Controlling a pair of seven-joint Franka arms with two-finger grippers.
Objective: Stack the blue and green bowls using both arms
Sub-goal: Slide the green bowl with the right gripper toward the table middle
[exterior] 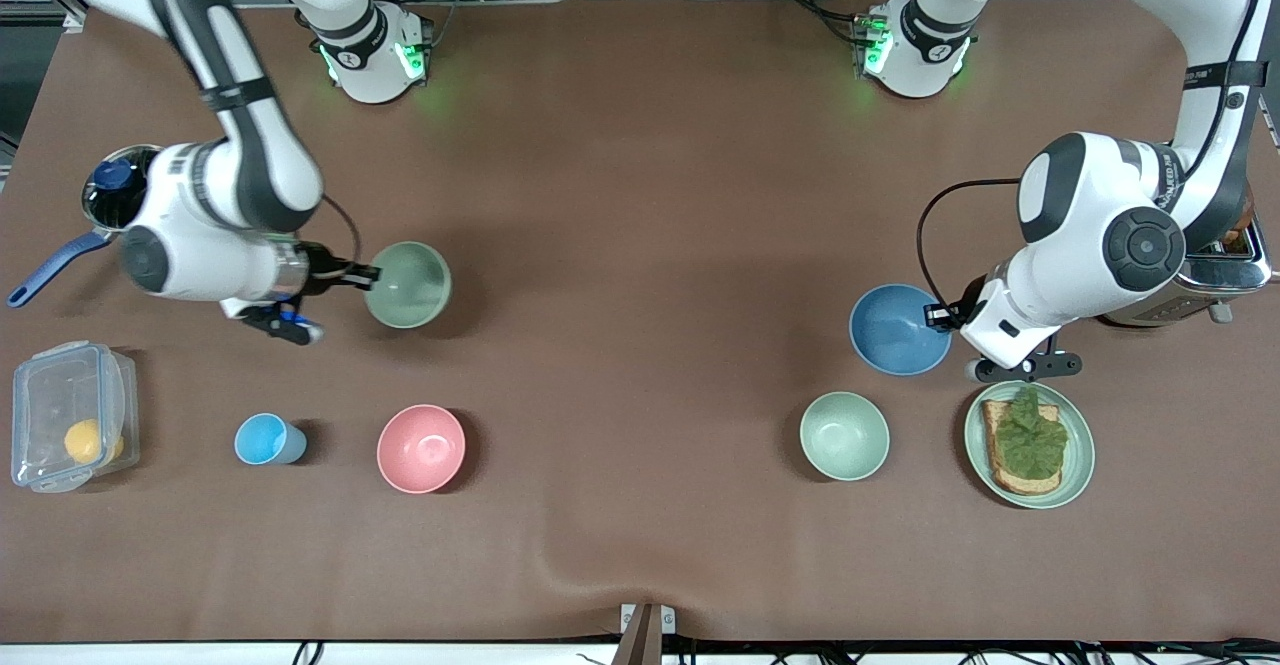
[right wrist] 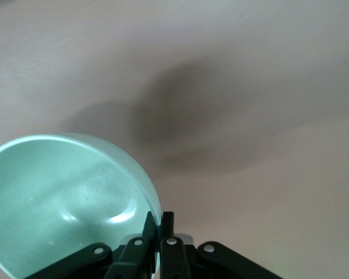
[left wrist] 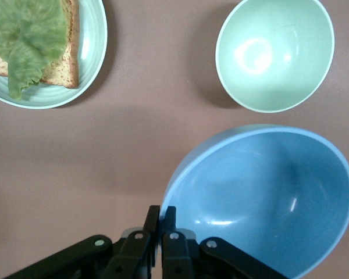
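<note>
The green bowl (exterior: pixel 408 285), dull sage, is toward the right arm's end of the table. My right gripper (exterior: pixel 372 273) is shut on its rim, one finger inside and one outside, as the right wrist view shows at the gripper (right wrist: pixel 159 216) and the bowl (right wrist: pixel 64 197). The bowl looks tilted, with a shadow on the cloth beside it. The blue bowl (exterior: pixel 898 329) is toward the left arm's end. My left gripper (exterior: pixel 940 316) is shut on its rim, also seen in the left wrist view at the gripper (left wrist: pixel 161 210) and the bowl (left wrist: pixel 267 197).
A paler mint bowl (exterior: pixel 844 435) and a green plate with toast and lettuce (exterior: pixel 1078 465) lie nearer the camera than the blue bowl. A pink bowl (exterior: pixel 421 448), a light-blue cup (exterior: pixel 268 439), a clear box (exterior: pixel 70 429), a pot (exterior: pixel 110 195) and a toaster (exterior: pixel 1215 270) stand around.
</note>
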